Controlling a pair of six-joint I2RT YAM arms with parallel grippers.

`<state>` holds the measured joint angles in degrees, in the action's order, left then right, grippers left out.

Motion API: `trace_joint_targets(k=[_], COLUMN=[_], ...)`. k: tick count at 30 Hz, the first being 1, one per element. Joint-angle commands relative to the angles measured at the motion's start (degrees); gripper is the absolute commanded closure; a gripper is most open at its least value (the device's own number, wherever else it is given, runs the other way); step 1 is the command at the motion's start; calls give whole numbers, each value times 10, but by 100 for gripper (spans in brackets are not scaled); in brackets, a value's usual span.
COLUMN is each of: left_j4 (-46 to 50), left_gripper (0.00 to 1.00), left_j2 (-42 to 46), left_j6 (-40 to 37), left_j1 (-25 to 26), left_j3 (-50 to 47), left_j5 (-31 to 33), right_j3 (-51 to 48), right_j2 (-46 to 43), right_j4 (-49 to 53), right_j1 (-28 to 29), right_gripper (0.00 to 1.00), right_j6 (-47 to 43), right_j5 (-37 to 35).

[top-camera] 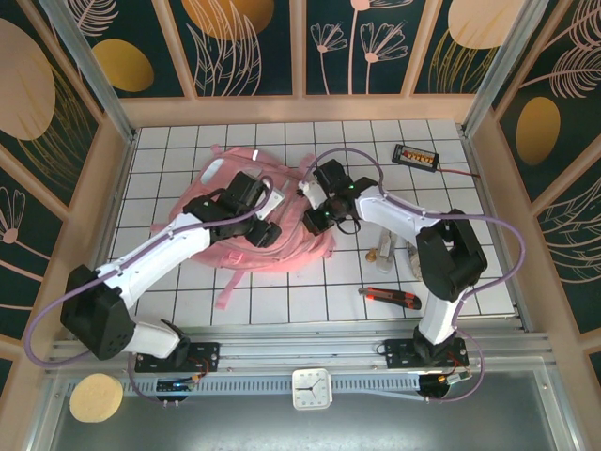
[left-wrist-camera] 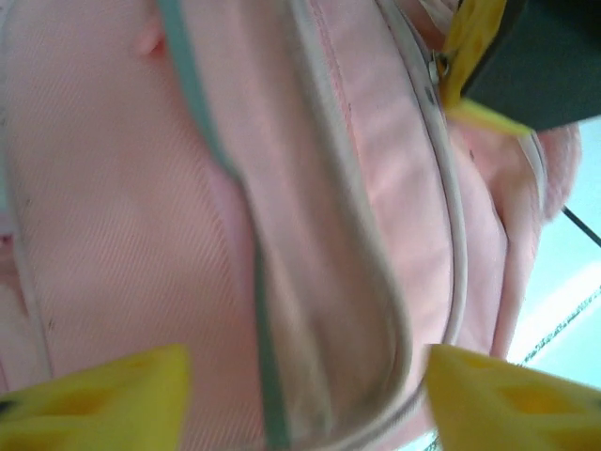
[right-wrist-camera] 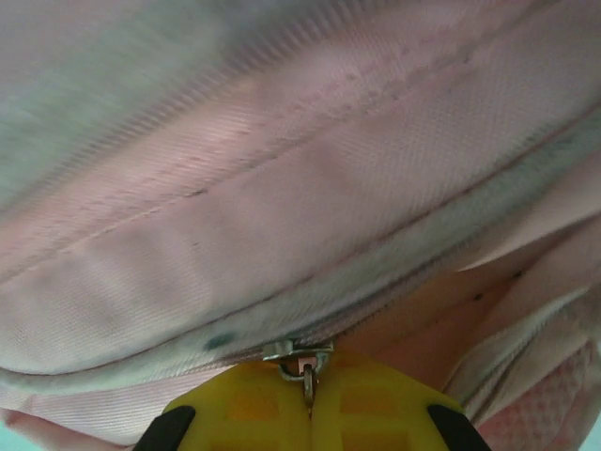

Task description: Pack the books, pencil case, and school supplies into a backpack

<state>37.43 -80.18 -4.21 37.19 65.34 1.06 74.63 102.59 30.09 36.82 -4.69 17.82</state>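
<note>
white gridded table (top-camera: 310,291), dark floral wall panels (top-camera: 239,42) around. the pink backpack (top-camera: 254,221) lies mid-table; left gripper (left-wrist-camera: 300,381) stands apart over it, right gripper (right-wrist-camera: 308,409) pinches its zipper pull (right-wrist-camera: 302,362).

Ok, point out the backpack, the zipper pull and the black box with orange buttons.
backpack (top-camera: 197,202), top external view, bare pink fabric at its left side.
zipper pull (right-wrist-camera: 302,362), right wrist view, its metal tab.
black box (top-camera: 416,156), top external view, its middle.

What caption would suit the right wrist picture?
Shut yellow jaws pinch the metal zipper pull on the pink backpack.
</note>
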Motion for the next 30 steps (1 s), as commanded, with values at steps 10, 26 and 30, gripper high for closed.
trace_joint_targets(k=[10, 26, 30], left_j4=[34, 24, 4], left_gripper=[22, 52, 47], left_j2=[94, 46, 44], left_j6=[61, 84, 97], left_j1=[73, 89, 89], left_j3=[-42, -90, -110], left_j5=[-7, 119, 107], right_j3=[54, 129, 126], right_j2=[-57, -69, -74], right_j4=[39, 76, 63], right_j1=[78, 142, 143], right_gripper=[100, 100, 100], right_j6=[96, 137, 158], right_j5=[72, 81, 88])
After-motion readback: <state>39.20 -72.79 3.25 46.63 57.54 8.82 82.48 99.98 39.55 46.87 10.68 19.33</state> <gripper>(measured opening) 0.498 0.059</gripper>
